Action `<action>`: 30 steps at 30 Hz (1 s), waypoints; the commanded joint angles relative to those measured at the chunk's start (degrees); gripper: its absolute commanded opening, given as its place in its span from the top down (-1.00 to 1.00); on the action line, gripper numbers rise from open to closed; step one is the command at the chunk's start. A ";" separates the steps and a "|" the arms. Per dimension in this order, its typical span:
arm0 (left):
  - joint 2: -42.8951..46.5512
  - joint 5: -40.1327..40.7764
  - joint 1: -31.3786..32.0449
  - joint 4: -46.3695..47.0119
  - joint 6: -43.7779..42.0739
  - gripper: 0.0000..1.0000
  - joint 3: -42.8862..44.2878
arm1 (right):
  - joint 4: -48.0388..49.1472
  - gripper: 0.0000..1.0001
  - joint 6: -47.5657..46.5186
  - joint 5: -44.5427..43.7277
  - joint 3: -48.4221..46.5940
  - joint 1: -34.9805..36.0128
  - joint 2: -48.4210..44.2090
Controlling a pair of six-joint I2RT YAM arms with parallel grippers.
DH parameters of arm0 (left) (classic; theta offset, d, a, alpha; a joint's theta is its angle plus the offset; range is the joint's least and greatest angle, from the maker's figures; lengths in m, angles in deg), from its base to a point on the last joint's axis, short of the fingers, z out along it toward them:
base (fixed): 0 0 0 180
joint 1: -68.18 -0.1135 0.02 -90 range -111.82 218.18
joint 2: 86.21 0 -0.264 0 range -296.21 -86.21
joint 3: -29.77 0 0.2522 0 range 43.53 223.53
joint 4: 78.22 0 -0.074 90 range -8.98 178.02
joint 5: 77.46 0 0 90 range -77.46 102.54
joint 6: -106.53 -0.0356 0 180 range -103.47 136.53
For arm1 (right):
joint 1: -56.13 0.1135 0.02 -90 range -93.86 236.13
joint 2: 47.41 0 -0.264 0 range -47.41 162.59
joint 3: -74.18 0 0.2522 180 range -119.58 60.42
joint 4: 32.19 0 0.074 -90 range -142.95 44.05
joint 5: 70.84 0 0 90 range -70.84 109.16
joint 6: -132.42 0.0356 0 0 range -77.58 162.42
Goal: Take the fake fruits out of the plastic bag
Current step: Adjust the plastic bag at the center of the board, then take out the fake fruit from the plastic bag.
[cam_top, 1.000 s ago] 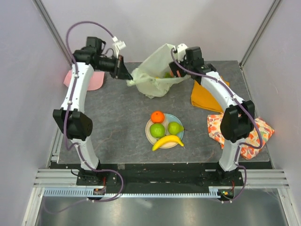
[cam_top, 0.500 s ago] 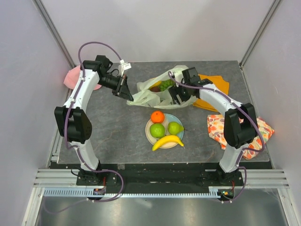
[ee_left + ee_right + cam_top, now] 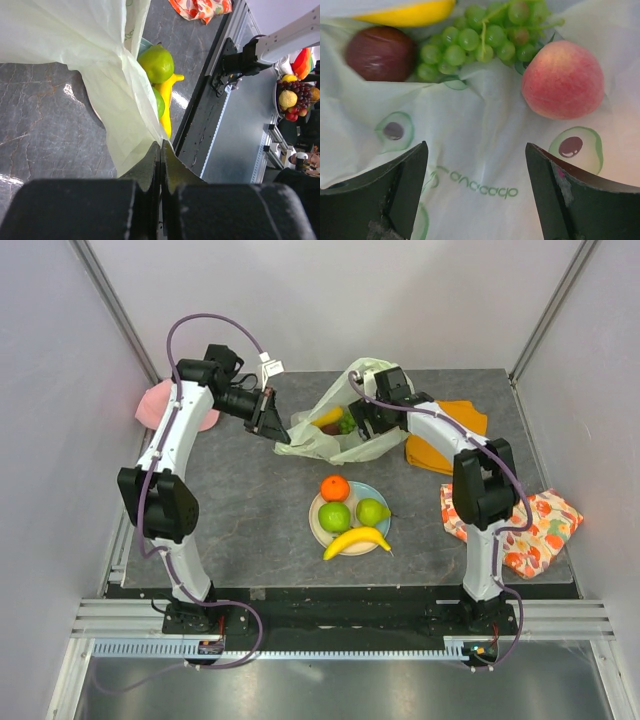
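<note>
The pale yellow-green plastic bag (image 3: pixel 318 443) lies at the back of the table, its mouth spread. My left gripper (image 3: pixel 276 427) is shut on the bag's left edge; in the left wrist view its closed tips (image 3: pixel 161 146) pinch the film (image 3: pixel 75 45). My right gripper (image 3: pixel 360 427) hovers open at the mouth. The right wrist view shows its fingers (image 3: pixel 475 150) over the bag's printed film (image 3: pixel 470 170), with a pink peach (image 3: pixel 563 79), dark plum (image 3: pixel 380 53), green grapes (image 3: pixel 480 37) and a yellow fruit (image 3: pixel 407 14) just beyond. Nothing is between them.
A cream-and-blue plate (image 3: pixel 316 533) in front of the bag carries an orange (image 3: pixel 335 487), green apple (image 3: pixel 335 517), pear (image 3: pixel 372 511) and banana (image 3: pixel 357 540). An orange cloth (image 3: pixel 450 440) and a patterned cloth (image 3: pixel 530 530) lie at the right, a pink cap (image 3: pixel 165 405) at the back left.
The bag, held high at the back a second ago, came down onto the table. My right gripper moved to its open mouth. The left gripper kept its pinch.
</note>
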 commanded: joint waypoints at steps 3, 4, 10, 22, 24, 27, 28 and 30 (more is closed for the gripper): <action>0.21 -1.13 1.93 -3.49 -2.42 0.96 -1.90 | 3.38 -0.79 1.00 -6.80 -7.58 -0.16 4.97; 0.12 -1.05 2.36 -3.41 -2.50 0.97 -2.07 | 3.47 -0.81 1.00 -8.28 -8.38 -0.16 6.11; -0.23 -0.78 3.25 -3.67 -2.33 0.96 -3.21 | 4.44 -0.95 -0.23 -14.00 -12.43 -0.51 9.37; 0.47 0.10 4.65 -3.76 -2.59 0.97 -8.31 | 8.22 -0.96 -1.90 -15.60 -26.31 -4.47 24.30; 0.47 0.36 5.09 -3.76 -2.51 0.97 -8.67 | 9.27 -0.96 -1.55 -13.50 -29.21 -5.08 25.89; 0.21 0.80 5.70 -3.67 -2.42 0.97 -9.19 | 10.59 -0.86 -1.11 -8.40 -31.41 -5.52 27.83; 0.21 0.89 5.88 -3.58 -2.33 0.97 -9.37 | 10.59 -0.79 -1.02 -6.30 -31.85 -5.52 28.35; -0.06 1.24 6.41 -3.32 -2.07 0.97 -9.63 | 10.59 -0.49 -1.28 -4.44 -32.65 -5.78 28.62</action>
